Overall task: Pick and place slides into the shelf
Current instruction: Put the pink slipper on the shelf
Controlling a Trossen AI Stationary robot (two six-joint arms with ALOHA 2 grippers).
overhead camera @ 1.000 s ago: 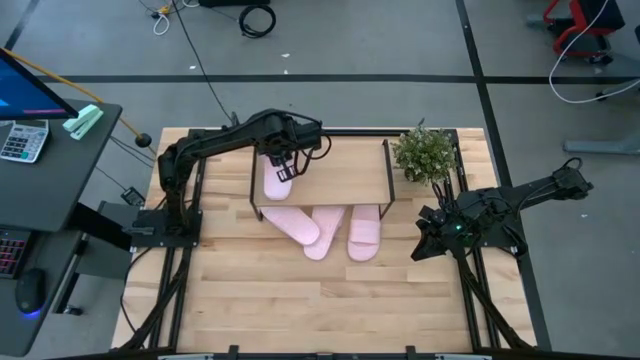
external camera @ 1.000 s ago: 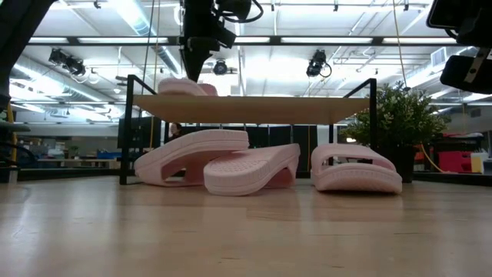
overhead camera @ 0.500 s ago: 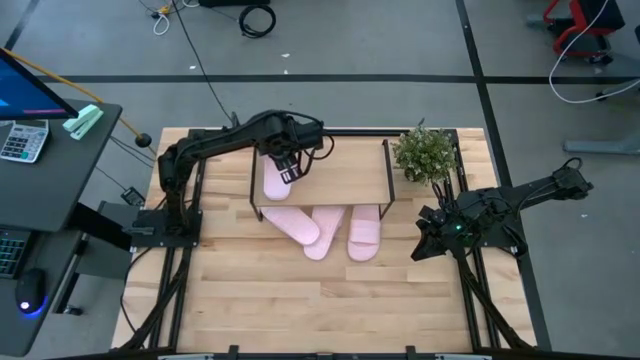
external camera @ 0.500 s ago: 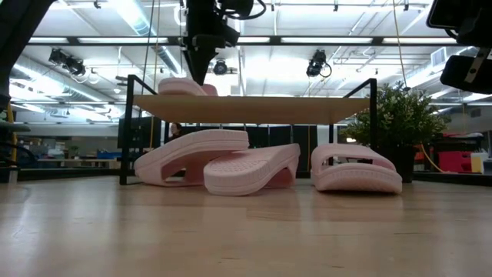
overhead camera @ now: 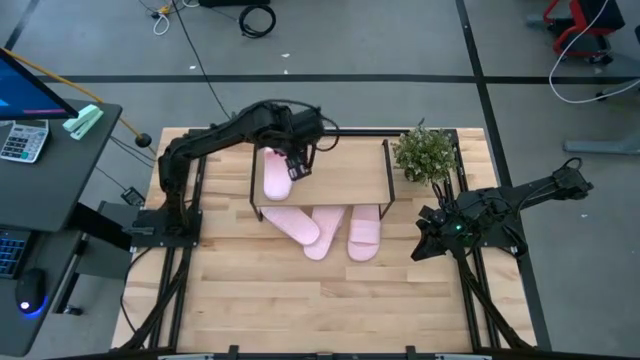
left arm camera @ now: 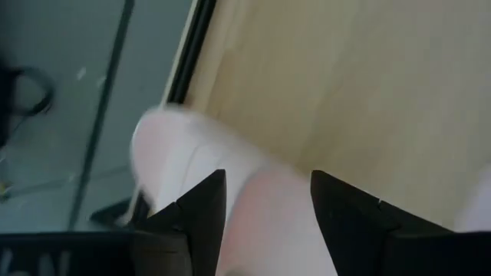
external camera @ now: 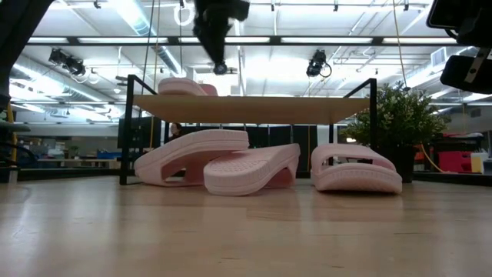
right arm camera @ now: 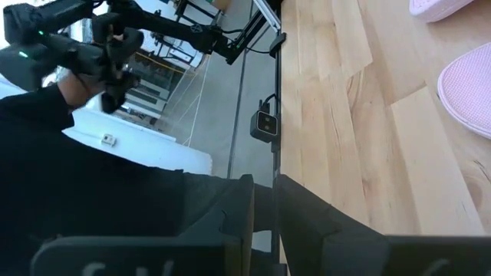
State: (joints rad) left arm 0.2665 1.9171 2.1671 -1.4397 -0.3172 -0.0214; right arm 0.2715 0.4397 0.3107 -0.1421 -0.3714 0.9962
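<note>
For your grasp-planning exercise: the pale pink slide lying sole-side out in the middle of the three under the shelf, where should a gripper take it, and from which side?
Probably the raised long edge of the tilted slide, approached from the open front of the shelf. It leans on its neighbour, sole facing outward, so the strap is hidden but the slide's front part sticks out past the top board, open to a straight-down approach.

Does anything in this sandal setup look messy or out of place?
Yes. Under the shelf, two pink slides lie crooked, one leaning on the other, not flat like the third slide. The slide on top lies neatly at the left end.
</note>
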